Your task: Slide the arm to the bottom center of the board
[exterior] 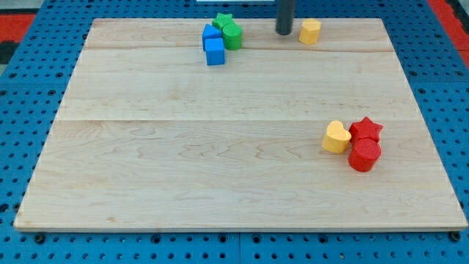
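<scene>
My tip is at the view's top centre of the wooden board, just left of a yellow hexagonal block and apart from it. To the tip's left sits a cluster: a green star, a green round block, and two blue blocks touching them. At the view's right, lower down, a yellow heart, a red star and a red round block sit together.
The board lies on a blue perforated table. A red patch shows at the view's top left and top right corners.
</scene>
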You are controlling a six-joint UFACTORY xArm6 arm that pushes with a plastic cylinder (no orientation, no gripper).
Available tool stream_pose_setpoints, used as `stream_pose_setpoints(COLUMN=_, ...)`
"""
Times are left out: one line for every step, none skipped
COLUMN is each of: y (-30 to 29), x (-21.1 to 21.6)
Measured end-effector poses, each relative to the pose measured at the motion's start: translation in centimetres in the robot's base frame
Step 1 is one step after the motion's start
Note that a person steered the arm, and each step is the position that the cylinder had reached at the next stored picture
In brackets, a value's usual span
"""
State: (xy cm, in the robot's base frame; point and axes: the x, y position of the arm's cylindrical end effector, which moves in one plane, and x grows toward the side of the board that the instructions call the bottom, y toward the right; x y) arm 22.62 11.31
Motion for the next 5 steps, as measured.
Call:
stream_pose_setpoints(y=0.4, x=2.9)
stream_pose_setpoints(y=-1.9, x=8.4)
stream_pose_setpoints(y=-1.4, x=16.0)
stream_pose_setpoints(y=-2.1, x=18.5)
stream_pose_setpoints(y=-7.6, x=22.7)
